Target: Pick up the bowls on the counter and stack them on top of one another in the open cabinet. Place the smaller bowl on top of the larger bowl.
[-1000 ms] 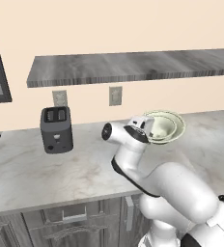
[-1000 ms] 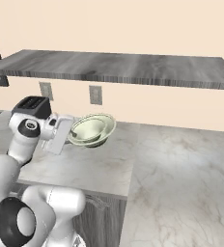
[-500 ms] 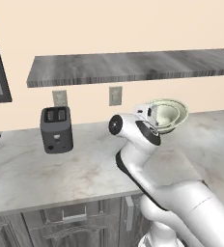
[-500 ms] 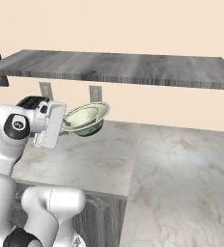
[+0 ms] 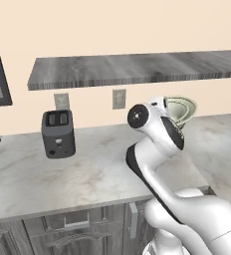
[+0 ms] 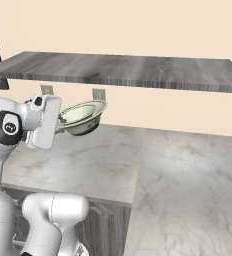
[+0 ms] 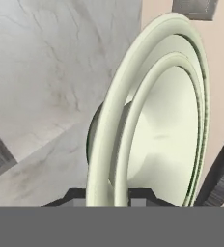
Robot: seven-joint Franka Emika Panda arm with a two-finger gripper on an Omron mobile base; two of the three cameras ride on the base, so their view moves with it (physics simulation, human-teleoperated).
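A pale marbled desk (image 6: 188,170) runs under a beige wall. Near the camera, the white arm rises in a bent elbow, its wrist turned level toward the wall. The pincer (image 7: 107,195) pinches the rim of the larger bowl (image 6: 80,116), held in the air above the desk, tilted, the smaller bowl (image 7: 167,140) nested inside. Left stands a dark toaster (image 5: 58,133). Above, the open cabinet (image 6: 138,75) spans the wall.

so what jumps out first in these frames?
The cream-green bowl, held up in the air by the claw gripping its rim, above the pale marbled counter and just below the dark grey cabinet slab. Next, the dark toaster standing on the counter's left by the wall.
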